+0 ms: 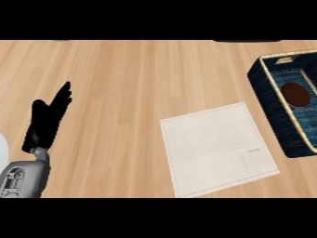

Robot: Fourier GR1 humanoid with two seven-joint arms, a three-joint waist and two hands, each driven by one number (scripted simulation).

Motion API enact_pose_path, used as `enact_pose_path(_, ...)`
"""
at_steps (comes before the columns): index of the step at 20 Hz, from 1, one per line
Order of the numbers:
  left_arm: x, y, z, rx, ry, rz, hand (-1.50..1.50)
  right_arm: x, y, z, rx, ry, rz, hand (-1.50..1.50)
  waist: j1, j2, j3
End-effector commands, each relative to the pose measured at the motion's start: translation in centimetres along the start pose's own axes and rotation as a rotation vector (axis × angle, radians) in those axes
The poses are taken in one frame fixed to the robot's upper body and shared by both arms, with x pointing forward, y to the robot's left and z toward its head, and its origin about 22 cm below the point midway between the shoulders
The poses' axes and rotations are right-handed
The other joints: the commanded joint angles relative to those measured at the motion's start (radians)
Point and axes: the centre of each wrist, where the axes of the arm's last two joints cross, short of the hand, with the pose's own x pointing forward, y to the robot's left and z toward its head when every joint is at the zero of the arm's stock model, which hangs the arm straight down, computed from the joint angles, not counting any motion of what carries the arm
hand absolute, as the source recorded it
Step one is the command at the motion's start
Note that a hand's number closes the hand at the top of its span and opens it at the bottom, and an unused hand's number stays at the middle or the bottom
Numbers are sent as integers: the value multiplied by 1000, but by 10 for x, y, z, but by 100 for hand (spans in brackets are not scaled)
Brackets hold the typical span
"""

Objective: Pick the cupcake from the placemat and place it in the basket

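Wooden counter [120,69], head view: a white placemat [215,148] lies at centre, and the brown cupcake [296,94] sits inside the dark blue basket [267,100] at right, apart from the placemat. Left hand [48,118] rests near the left edge, fingers straight, close together and pointing up.

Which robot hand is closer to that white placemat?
Left, as far as shown. The left robot hand rests open, left of the placemat, well apart. The right robot hand is not in view.

Bright, even light across the counter [120,69]; the basket [267,95] wall sits dark.
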Motion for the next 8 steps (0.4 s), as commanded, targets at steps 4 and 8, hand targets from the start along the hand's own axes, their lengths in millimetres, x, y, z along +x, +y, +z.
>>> enact_pose_path(4,8,14,7,10,7,0,0,-69,-84,11,-68,119,-81,-150,-11,-5,1)
enact_pose_path(8,1,-1,2,24,1,0,0,-99,-127,26,-90,111,-108,-150,-17,-3,0)
